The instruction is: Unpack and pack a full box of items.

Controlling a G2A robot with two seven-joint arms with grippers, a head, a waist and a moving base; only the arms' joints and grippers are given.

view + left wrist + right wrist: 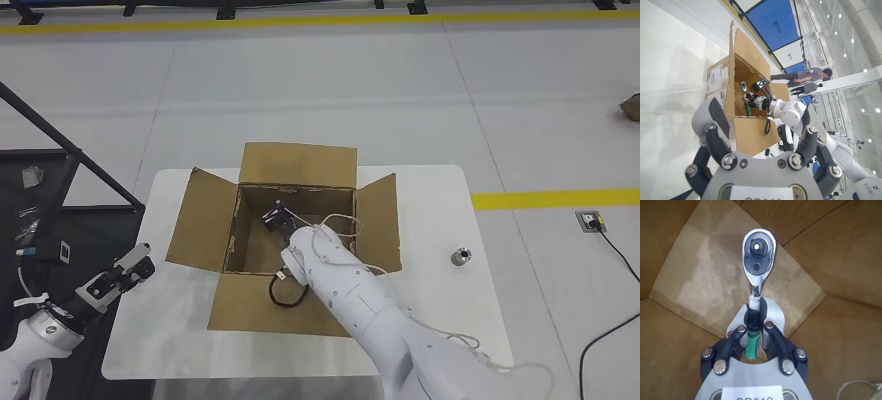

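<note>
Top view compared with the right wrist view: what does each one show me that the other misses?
Top view: the whole white table, the box with its flaps spread, a small metal cylinder on the table apart from it, and the left claw open at the table's edge. Right wrist view: a ratchet wrench up close, its green handle clamped in the right claw. Both: the box's brown inside, with the right claw down in it.

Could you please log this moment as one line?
right gripper: shut on ratchet wrench, inside box | left gripper: open, apart from box
</note>
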